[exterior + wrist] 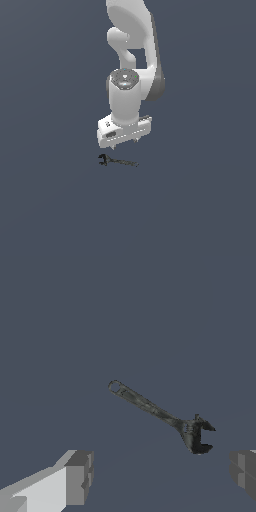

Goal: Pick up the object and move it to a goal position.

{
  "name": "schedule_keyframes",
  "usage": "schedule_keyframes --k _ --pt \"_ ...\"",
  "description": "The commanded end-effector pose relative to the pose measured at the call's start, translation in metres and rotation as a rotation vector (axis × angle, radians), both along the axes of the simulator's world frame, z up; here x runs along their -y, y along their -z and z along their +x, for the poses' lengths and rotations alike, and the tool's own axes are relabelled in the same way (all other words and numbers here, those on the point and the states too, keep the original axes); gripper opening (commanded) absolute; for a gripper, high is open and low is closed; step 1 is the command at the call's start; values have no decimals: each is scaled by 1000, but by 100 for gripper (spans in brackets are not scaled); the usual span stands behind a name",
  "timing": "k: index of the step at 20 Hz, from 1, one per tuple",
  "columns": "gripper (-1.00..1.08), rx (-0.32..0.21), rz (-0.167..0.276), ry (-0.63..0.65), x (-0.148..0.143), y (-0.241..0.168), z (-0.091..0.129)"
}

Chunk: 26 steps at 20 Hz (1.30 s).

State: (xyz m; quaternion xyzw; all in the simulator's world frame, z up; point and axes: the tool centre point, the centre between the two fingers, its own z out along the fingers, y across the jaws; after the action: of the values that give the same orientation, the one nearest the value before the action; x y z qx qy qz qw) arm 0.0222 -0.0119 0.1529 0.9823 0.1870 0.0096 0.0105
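A small dark grey wrench (116, 161) lies flat on the grey floor, its open jaw head toward the exterior view's left and its slim handle toward the right. In the wrist view the wrench (160, 415) lies between and beyond my two fingers. My gripper (124, 145) hangs just above the wrench, pointing down, open and empty. Its fingertips (79, 477) are spread wide apart, with the wrench head near the other finger (244, 473).
The white arm (132, 45) rises behind the gripper to the top of the exterior view. The plain grey floor (50, 200) surrounds the wrench. No other objects show.
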Motion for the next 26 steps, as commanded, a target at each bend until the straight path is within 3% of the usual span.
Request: schedule_keyframes --k 1,26 --pt "100 -3 -2 -67 3 7 2" --pt "100 -28 -2 -718 31 73 17"
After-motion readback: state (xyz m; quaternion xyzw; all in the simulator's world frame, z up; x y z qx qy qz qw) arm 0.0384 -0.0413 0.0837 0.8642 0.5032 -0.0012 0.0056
